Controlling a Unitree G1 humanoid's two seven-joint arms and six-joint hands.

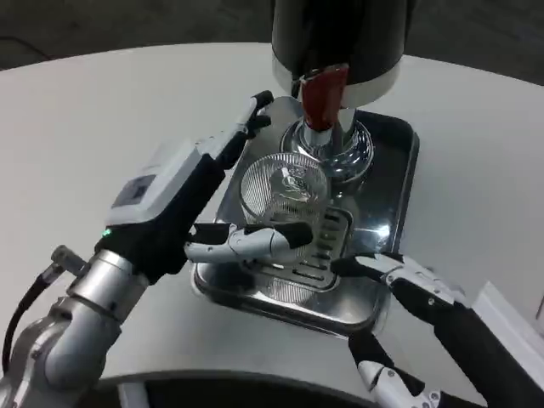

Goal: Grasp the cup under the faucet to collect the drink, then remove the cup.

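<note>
Head view: left hand [200,200] is open at the glass cup [283,198], standing on the steel tray [399,183] under the red-handled faucet [323,98]. Right hand [408,285] released, fingers hovering over the tray's near right edge.

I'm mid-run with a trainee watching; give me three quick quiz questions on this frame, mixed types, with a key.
1. True or false: the cup stands on the tray.
2. Which hand is at the cup? A. left B. right
3. Fill in: the lever above the cup is coloured ____.

Key: 1. True, below the faucet. 2. A; the left hand is open at the cup, while the right hand waits at the tray's front edge. 3. red.
</note>
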